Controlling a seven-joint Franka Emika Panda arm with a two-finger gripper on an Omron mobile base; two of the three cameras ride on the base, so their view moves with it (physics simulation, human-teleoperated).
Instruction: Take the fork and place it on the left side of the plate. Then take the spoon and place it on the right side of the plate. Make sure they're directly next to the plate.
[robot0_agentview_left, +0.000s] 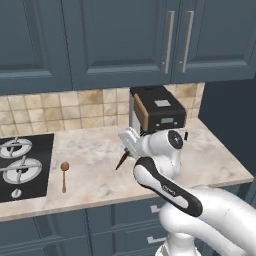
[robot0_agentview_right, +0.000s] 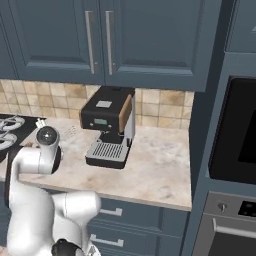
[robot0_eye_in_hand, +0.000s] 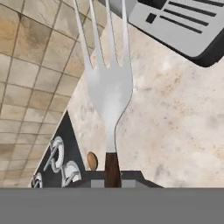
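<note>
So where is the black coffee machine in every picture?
Left base view: coffee machine right of centre, behind the arm.
Right base view: coffee machine left of centre.
Hand view: coffee machine top right corner, beyond the fork.
Shared landmark: the stove, always left of it.

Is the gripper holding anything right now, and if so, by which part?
Yes. The gripper holds the fork by its dark reddish-brown handle, with the silver tines pointing away from the hand, above the counter.
</note>
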